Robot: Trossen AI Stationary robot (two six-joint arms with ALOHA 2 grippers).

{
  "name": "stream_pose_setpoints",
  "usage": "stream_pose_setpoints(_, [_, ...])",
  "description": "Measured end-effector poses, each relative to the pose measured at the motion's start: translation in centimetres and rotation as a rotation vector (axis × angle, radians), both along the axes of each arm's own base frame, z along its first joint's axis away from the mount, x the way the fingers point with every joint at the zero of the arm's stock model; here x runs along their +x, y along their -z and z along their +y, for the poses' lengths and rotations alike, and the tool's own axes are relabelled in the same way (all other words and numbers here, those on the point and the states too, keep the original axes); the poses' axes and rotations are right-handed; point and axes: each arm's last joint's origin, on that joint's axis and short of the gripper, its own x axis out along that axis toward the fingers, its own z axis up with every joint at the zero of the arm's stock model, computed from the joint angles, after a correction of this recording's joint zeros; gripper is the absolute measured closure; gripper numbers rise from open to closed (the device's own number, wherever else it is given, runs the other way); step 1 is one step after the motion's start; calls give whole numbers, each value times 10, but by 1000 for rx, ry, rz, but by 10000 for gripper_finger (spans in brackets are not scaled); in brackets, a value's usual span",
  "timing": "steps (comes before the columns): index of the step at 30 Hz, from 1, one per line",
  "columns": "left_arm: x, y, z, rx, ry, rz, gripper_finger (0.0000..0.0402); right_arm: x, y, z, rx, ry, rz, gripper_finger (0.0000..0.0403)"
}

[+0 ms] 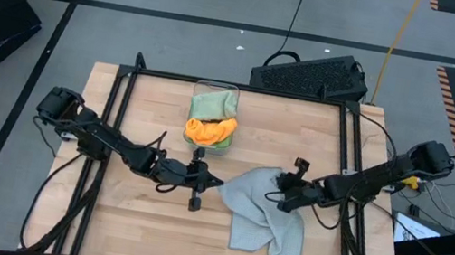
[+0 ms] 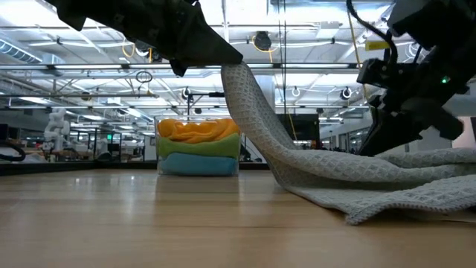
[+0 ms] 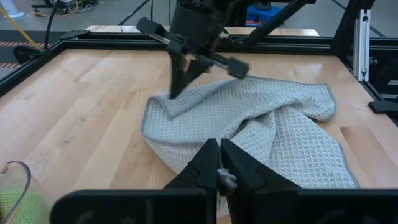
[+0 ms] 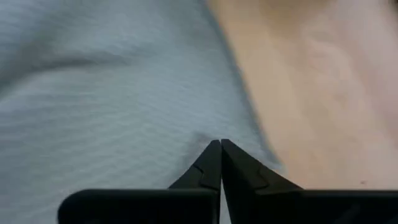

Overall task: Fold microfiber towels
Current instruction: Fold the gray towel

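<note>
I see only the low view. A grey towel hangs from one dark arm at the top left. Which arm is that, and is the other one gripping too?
Observer: It is the left arm. In the high view the left gripper holds the light grey towel by its left edge.
Operator: And the right one?
Observer: The right gripper sits on the towel's upper right part; its wrist view shows the jaws shut, tips on the cloth edge.
Operator: Is the bin behind the towel full?
Observer: From above, the clear bin holds an orange towel nearest the arms and a sage green towel behind it.
</note>
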Motion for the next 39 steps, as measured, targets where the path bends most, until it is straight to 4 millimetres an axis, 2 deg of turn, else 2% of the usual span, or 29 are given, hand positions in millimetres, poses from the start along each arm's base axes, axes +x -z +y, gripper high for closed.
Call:
stream_pose_setpoints(4, [0,0,0,6,2,0,396,3,1,5,43,-43,-11,365])
stream_pose_setpoints(11, [0,0,0,4,1,-1,384,3,20,5,-9,22,59,224])
stream_pose_setpoints(14, [0,0,0,5,2,-1,394,2,21,4,-71,57,51,192])
stream_pose_setpoints(17, [0,0,0,5,2,-1,395,0,22,1,-97,75,72,192])
stream_pose_setpoints(21, [0,0,0,5,2,0,384,-3,22,-4,-145,115,100,216])
stream_pose_setpoints(26, [0,0,0,5,3,1,396,-8,23,-10,-203,189,112,242])
stream_pose_setpoints(30, [0,0,0,6,4,7,388,-15,23,-15,-248,274,113,252])
stream_pose_setpoints(34, [0,1,0,6,5,7,386,-23,22,-18,-236,326,147,257])
stream_pose_setpoints(39, [0,0,0,10,6,7,395,-27,16,-18,-118,386,128,257])
